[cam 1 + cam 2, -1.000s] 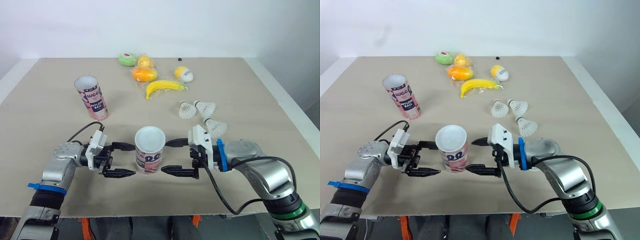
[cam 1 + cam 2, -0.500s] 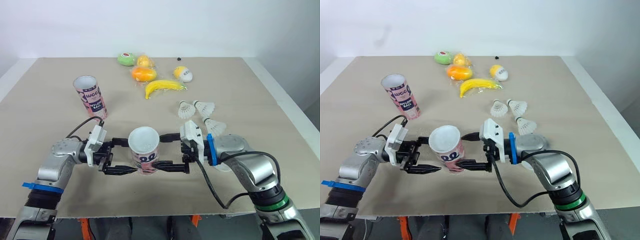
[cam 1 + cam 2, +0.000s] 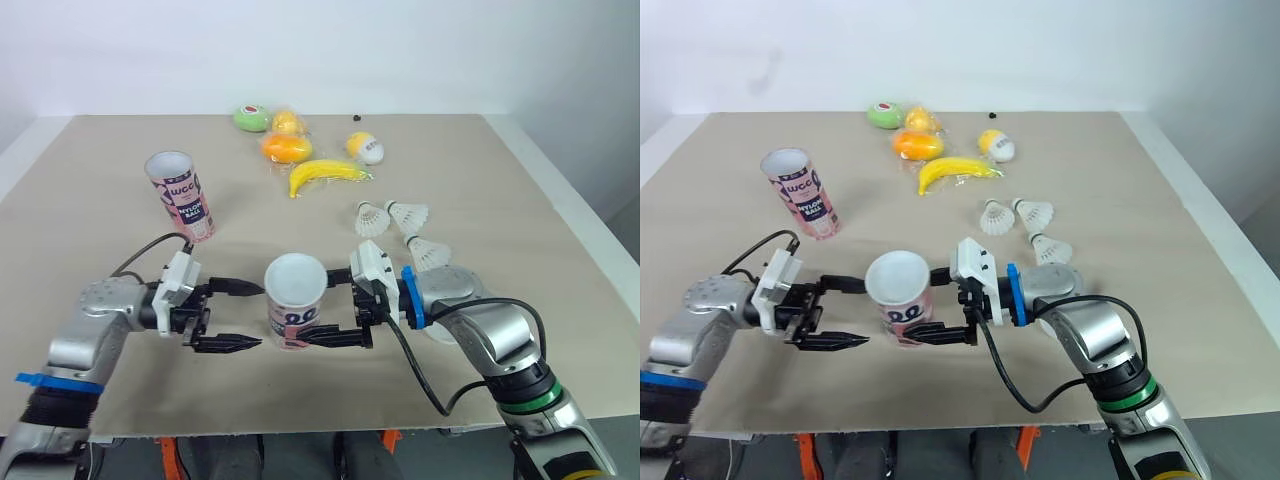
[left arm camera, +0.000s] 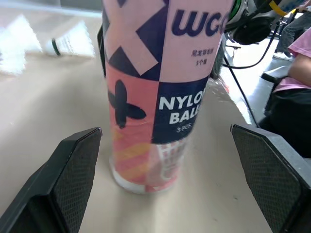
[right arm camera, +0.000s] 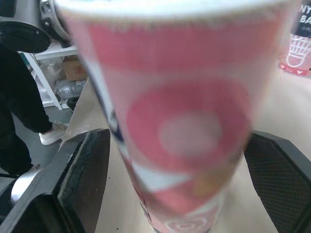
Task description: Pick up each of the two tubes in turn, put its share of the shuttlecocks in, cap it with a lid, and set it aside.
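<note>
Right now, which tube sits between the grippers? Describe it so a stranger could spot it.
On the beige table, look at the near edge, centre. The white-lidded tube standing there is it; the other tube stands farther back on the left.

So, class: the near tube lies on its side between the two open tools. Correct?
Not quite. The near tube stands upright, mouth up, between the open left tool and right tool, as the left eye view shows.

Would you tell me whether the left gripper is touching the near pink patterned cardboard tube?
Apart: the left wrist view shows bare table between the pink cardboard tube and each finger of the left gripper.
</note>
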Robot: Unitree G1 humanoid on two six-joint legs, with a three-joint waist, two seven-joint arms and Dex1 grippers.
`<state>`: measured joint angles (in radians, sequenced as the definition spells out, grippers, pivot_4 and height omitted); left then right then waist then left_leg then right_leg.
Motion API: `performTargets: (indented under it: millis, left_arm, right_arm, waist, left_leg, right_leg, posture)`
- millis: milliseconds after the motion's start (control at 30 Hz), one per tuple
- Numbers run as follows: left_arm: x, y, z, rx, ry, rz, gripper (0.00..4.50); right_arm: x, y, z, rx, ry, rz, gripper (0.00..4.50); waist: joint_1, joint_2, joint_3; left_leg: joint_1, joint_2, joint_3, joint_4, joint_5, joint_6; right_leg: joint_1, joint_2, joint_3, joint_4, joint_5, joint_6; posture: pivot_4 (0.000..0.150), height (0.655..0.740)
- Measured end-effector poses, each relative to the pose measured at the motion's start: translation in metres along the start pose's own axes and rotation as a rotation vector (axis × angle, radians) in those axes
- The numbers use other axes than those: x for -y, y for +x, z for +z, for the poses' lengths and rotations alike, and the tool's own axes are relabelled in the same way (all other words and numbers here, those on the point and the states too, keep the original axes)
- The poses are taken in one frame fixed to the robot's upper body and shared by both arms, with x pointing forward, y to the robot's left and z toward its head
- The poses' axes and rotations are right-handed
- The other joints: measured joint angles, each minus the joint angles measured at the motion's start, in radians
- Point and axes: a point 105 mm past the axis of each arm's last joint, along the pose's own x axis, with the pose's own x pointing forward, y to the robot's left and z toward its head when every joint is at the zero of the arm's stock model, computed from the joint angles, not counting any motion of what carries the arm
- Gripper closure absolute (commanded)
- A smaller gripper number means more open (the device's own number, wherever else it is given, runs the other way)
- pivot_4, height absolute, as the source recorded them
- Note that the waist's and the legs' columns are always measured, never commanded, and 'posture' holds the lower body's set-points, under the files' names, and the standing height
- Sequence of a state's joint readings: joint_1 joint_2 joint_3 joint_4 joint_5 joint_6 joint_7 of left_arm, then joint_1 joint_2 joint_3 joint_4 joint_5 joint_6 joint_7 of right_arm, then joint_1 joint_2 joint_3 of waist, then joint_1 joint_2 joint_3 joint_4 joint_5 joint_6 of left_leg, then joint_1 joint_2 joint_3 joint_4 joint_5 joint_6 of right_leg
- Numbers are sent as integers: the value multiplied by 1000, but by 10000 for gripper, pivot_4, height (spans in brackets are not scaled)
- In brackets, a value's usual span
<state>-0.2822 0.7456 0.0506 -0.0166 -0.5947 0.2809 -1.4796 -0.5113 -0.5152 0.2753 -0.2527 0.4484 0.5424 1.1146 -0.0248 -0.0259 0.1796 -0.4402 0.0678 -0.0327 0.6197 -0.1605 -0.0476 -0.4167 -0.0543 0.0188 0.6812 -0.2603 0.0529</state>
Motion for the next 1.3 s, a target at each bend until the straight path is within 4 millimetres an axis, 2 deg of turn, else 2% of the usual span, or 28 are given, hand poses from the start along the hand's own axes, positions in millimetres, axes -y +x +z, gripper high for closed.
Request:
performTargets:
  millis: [133,200,600,700,767,800,900,1033,1133,1167,1200,1233,1267,1300]
  left_arm:
    - [2,-25,19,-11,-51,57,891]
    - [4,-31,25,-10,-68,66,891]
    - [7,-32,26,4,-91,99,891]
    - [7,-33,28,7,-85,111,0]
    - [6,-33,28,8,-82,118,0]
    - [6,-33,28,9,-81,119,0]
    - [6,-31,28,26,-67,115,0]
    - [3,-19,29,70,-21,86,0]
    - [-3,-3,36,130,16,48,0]
    - [-6,6,40,163,29,26,0]
    - [-7,8,41,170,32,21,0]
    - [-10,14,46,198,42,13,0]
    - [-14,22,52,239,54,2,0]
    - [-15,25,53,247,54,-4,0]
  right_arm:
    - [1,1,0,8,0,-1,61]
    - [2,2,2,16,-5,0,61]
    - [9,7,1,35,-12,14,61]
    - [9,8,0,37,-10,24,8125]
    - [9,8,0,36,-13,23,15836]
    - [10,8,0,36,-13,23,17784]
    - [10,8,1,37,-15,24,17784]
    - [11,6,3,49,-6,19,17784]
    - [17,-8,19,100,-11,-25,17784]
    - [23,-25,31,134,-35,-85,17784]
    - [25,-29,35,142,-42,-106,17784]
    - [33,-46,43,164,-54,-180,17784]
    - [51,-80,55,180,-76,-335,17784]
    - [59,-99,63,191,-98,-423,17784]
  waist:
    - [1,0,1]
    - [1,0,1]
    - [3,0,1]
    - [3,0,1]
    - [3,0,1]
    - [3,0,1]
    - [3,0,1]
    - [5,0,1]
    - [8,-1,2]
    - [9,-1,2]
    - [8,-1,2]
    - [9,-1,2]
    - [13,0,2]
    - [13,0,2]
  left_leg:
    - [0,0,0,0,0,0]
    - [0,0,0,0,0,0]
    - [0,0,0,0,0,0]
    - [0,0,1,0,0,0]
    - [0,0,1,0,0,0]
    - [0,0,1,0,0,0]
    - [0,0,1,0,0,0]
    - [0,0,1,0,0,0]
    - [-1,0,0,2,0,-1]
    - [-2,0,0,3,0,-1]
    - [-2,0,0,3,0,-1]
    - [-2,0,0,4,0,-1]
    - [-3,-1,0,5,0,-1]
    - [-3,-1,0,5,0,-1]
  right_leg:
    - [0,0,0,1,-1,-1]
    - [0,0,0,0,-2,-2]
    - [-1,0,0,1,-1,-1]
    - [-1,0,0,1,-1,-1]
    - [0,0,0,1,0,-1]
    - [0,0,0,1,0,-1]
    - [0,0,0,1,0,-1]
    - [0,0,0,1,0,0]
    - [0,0,0,0,2,1]
    - [0,0,0,0,2,2]
    - [1,0,0,0,2,2]
    - [1,0,0,0,2,2]
    - [1,0,0,0,3,3]
    - [1,0,0,0,3,3]
  posture:
    - [1500,6895]
    - [1500,6895]
    - [1500,6895]
    - [1500,6895]
    - [1500,6895]
    - [1500,6895]
    - [1500,6895]
    - [1500,6895]
    - [1500,6895]
    - [1500,6895]
    - [1500,6895]
    - [1500,6895]
    - [1500,6895]
    - [1500,6895]
